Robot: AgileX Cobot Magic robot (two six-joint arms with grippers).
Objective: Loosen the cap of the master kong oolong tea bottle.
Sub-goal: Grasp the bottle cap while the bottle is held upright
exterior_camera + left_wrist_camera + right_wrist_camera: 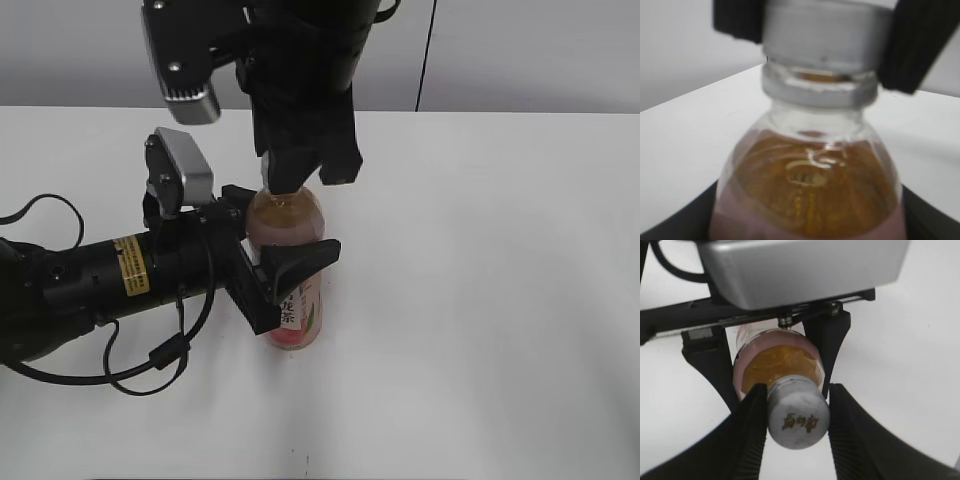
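As the exterior view shows, your left pincer [285, 270] clamps the master kong oolong tea bottle [290, 275] upright on the white bench [480, 300], steadying it. In the left wrist view, the cap [827, 32] sits between black pads. In the right wrist view, your right pincer [797, 415] squeezes it, ready to twist.

Inventory, counted:
- Bottle [290, 250]: one, clear plastic, amber tea, pink-and-white label.
- Cap [799, 419]: one, on the bottle's neck.
- Gripper: two, namely left gripper [285, 270] and right gripper [292, 172].
- Wrist camera housing, silver: two, one per arm.
- Table [500, 300]: one, white.
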